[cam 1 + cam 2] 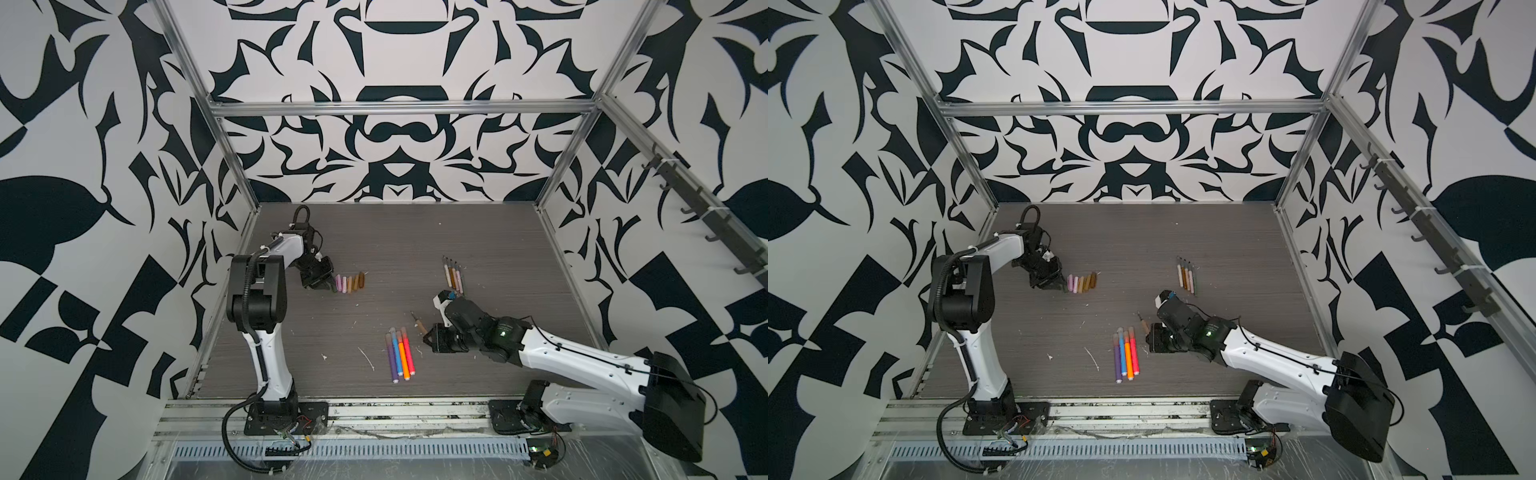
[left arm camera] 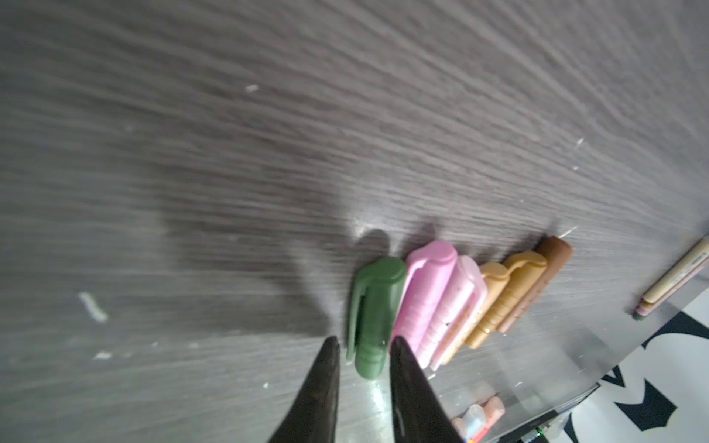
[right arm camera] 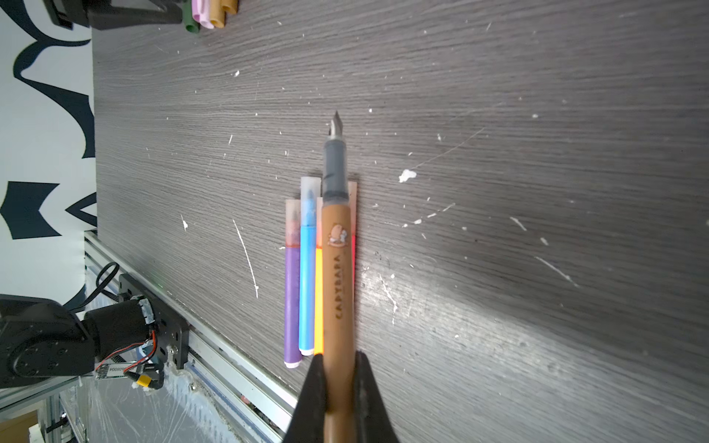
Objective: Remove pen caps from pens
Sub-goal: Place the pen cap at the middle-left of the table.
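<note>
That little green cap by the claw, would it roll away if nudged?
Probably not far: the green cap has a clip along its side, which should stop a roll. It lies against the pink cap, so a push that way would likely shift the whole row. It looks like small moulded plastic, so it is probably light and stiff.

A dark wood-grain tabletop (image 1: 415, 232) lay under everything. A short white fleck (image 2: 92, 306) rested on it, well off to one side of the left gripper's fingers (image 2: 318, 391). A long thin white streak (image 3: 245, 257) ran over the wood to one side of the right gripper's fingers (image 3: 310, 399), apart from them. Far beyond both pairs of fingers, black-and-white patterned walls (image 1: 395, 62) stood behind an aluminium frame (image 1: 399, 109). A dark hook rail (image 1: 675, 174) hung along one wall.
</note>
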